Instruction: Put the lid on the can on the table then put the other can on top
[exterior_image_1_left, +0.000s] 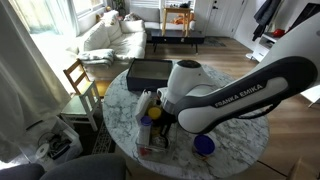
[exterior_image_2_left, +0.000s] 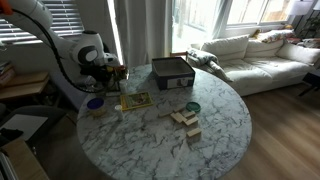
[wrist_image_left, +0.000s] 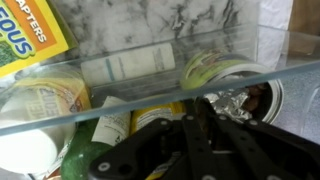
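The blue-purple lid (exterior_image_1_left: 204, 144) lies near the table's edge and also shows in an exterior view (exterior_image_2_left: 96, 104). Whether a tin is under it I cannot tell. The other can (exterior_image_2_left: 192, 107), greenish-sided, stands alone mid-table near some wooden blocks. My gripper (exterior_image_1_left: 162, 112) hangs low over a clutter of bottles beside the lid, also seen in an exterior view (exterior_image_2_left: 108, 72). In the wrist view its dark fingers (wrist_image_left: 200, 108) are slightly apart at the tips, most likely with something thin between them. A round metal tin with crumpled foil inside (wrist_image_left: 252, 98) sits just beyond them, behind a clear plastic edge.
A black box (exterior_image_1_left: 150, 72) (exterior_image_2_left: 172, 72) stands at the table's far side. A yellow bottle (exterior_image_1_left: 146, 104) and white bottles (wrist_image_left: 125, 68) lie by the gripper. A flat card (exterior_image_2_left: 135, 100) and wooden blocks (exterior_image_2_left: 186, 121) lie on the marbled table (exterior_image_2_left: 220, 130). Chairs and a sofa surround it.
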